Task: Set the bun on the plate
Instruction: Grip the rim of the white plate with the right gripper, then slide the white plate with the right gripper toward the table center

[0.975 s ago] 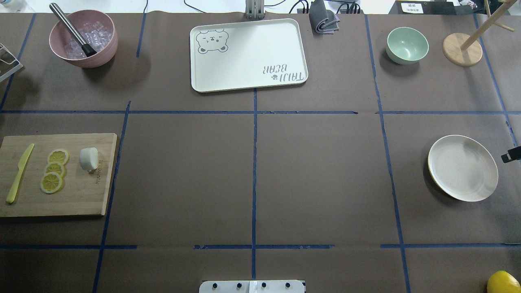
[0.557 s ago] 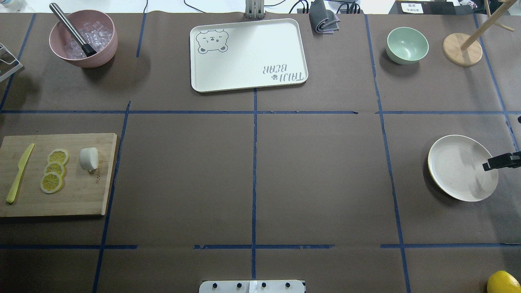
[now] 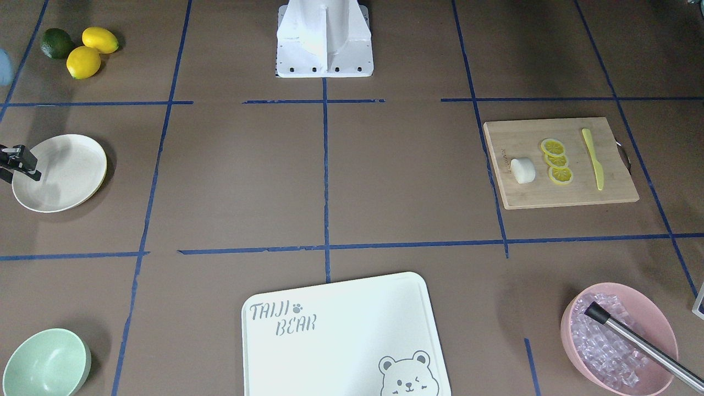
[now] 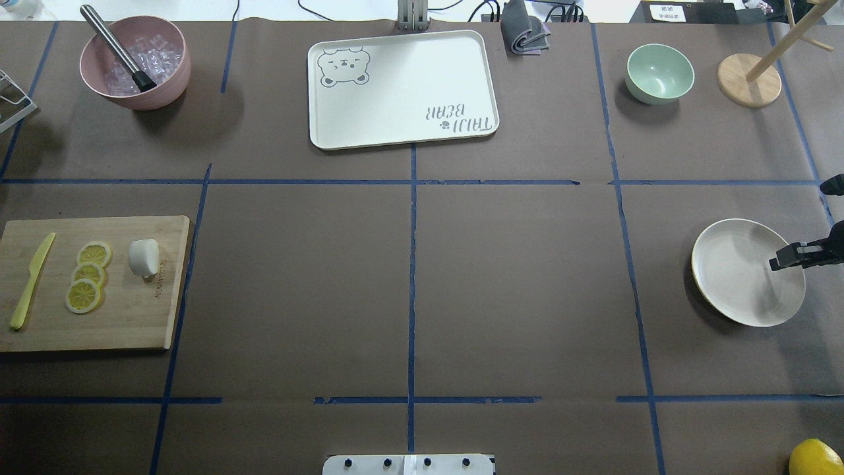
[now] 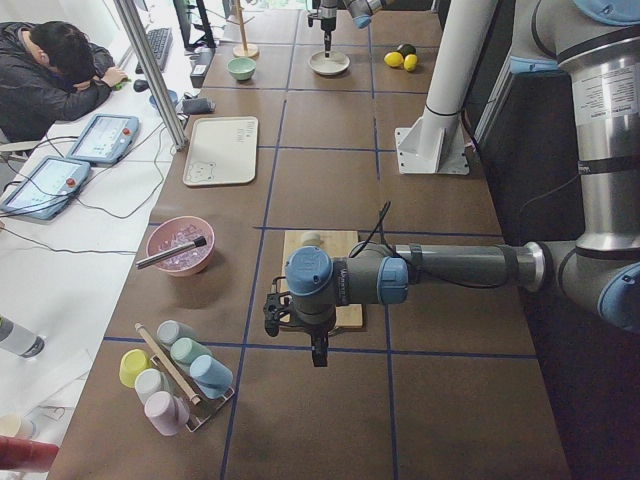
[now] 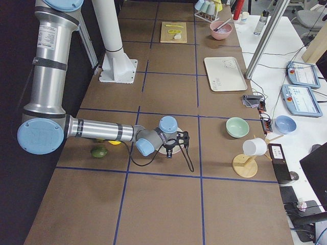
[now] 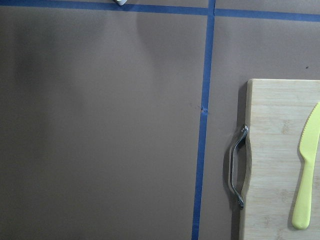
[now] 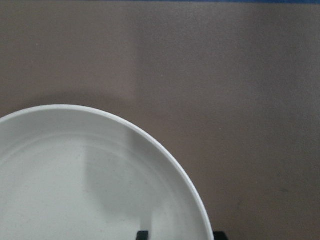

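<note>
The bun (image 4: 144,257) (image 3: 522,170), a small white lump, lies on the wooden cutting board (image 4: 132,316) at the table's left, beside three lemon slices (image 4: 88,276). The cream plate (image 4: 732,277) (image 3: 59,172) (image 8: 75,175) sits far off at the right. My right gripper (image 4: 781,258) (image 3: 25,163) (image 8: 180,235) hangs low over the plate's outer edge, open, with nothing held. My left gripper (image 5: 315,352) hovers just past the board's handle end and shows only in the exterior left view, empty, though I cannot tell whether it is open or closed.
A yellow knife (image 4: 30,282) lies on the board. At the back stand a pink bowl of ice with a metal tool (image 4: 135,63), a bear-printed board (image 4: 402,89), a mint-green bowl (image 4: 659,72) and a wooden stand (image 4: 748,79). Lemons (image 3: 91,49) lie near the robot's base.
My right gripper has come in from the right edge and now reaches over the plate's right part. The bun, the board and the plate have stayed put.
</note>
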{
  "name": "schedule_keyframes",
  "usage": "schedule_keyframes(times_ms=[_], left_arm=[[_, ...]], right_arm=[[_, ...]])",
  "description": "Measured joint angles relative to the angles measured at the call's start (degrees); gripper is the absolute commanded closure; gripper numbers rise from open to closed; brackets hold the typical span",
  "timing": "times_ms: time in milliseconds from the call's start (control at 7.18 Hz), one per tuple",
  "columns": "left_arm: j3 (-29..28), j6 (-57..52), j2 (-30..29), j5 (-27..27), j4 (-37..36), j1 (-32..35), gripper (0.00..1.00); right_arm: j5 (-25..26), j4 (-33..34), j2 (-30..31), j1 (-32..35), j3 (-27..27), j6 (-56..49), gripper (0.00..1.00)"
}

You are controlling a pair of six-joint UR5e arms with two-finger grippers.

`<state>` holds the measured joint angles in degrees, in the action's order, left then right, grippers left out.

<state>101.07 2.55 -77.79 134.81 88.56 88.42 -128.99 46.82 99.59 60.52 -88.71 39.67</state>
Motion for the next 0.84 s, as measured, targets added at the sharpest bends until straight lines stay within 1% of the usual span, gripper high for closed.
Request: schedule_keyframes(times_ms=[557,836], left_arm=[[0.0,0.0,0.0,0.01,0.06,0.0,0.0],[0.06,0.0,0.0,0.05,0.09,0.0,0.0]], right_arm=[[-1.23,0.1,-0.38,-0.03,-1.11,0.33,1.0],[-4.74,0.6,-0.37,0.25,-4.67,0.56,0.98]])
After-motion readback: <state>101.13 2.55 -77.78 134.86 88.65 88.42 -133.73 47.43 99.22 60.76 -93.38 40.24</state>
